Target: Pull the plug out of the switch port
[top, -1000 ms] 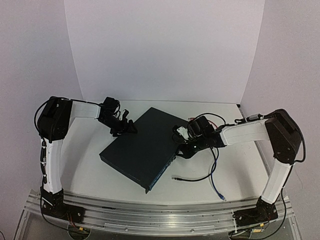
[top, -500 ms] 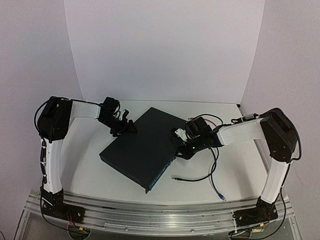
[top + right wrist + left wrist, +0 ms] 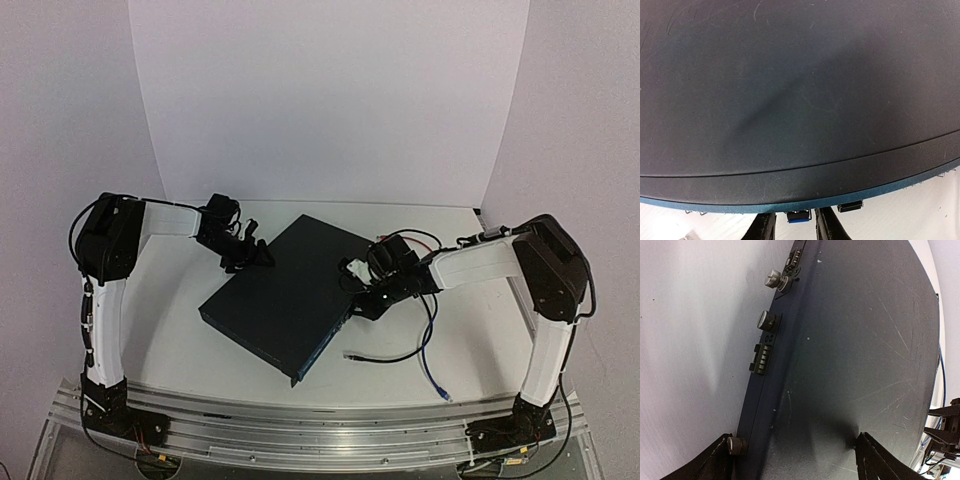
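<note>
Grasping step — right claw (image 3: 794,220) closing, fingers (image 3: 764,227) flanking plug (image 3: 799,216) seated in socket face of switch (image 3: 285,295); next, pinch and pull straight out. Left claw (image 3: 795,442) straddles switch's left edge — grip unclear.

The top camera sits above and behind me, looking down and forward across the whole worktop (image 3: 180,330) to the white backdrop (image 3: 330,100), far enough off to take in the entire switch (image 3: 285,300). My left wrist camera looks from close by along the switch's top and one narrow side, my left end effector (image 3: 794,450) at its bottom edge, while my right wrist camera, nearer still, faces that top from the opposite side over my right end effector (image 3: 795,227). All three views share the switch's dark top.
</note>
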Available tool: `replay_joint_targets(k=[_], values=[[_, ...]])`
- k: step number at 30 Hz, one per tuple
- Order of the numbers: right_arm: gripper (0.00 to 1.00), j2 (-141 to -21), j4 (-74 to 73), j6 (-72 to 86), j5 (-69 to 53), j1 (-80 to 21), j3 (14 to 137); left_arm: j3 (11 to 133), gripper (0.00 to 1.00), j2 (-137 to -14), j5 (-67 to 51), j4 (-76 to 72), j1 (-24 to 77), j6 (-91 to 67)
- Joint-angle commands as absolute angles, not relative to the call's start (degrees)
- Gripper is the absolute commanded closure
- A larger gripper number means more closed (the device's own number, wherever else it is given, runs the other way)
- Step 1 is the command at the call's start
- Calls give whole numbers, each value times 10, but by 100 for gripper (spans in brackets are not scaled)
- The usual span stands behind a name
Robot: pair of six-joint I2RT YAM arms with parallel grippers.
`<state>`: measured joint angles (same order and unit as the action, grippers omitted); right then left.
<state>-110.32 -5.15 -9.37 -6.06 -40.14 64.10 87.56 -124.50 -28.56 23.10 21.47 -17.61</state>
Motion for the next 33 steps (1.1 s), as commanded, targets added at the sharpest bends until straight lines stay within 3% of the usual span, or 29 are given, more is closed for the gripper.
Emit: replay_joint_targets(k=[1,8,33], values=[[79,-1110,-33,-112,-49,-400,667,885,18,-1275,-267,267,221,-162],[100,-1107,-11,-124,-40,-400,659,887,18,-1279,-265,266,221,-164],[100,-1037,-73,-181,9,-400,536,914,19,-1316,-207,300,221,-174]])
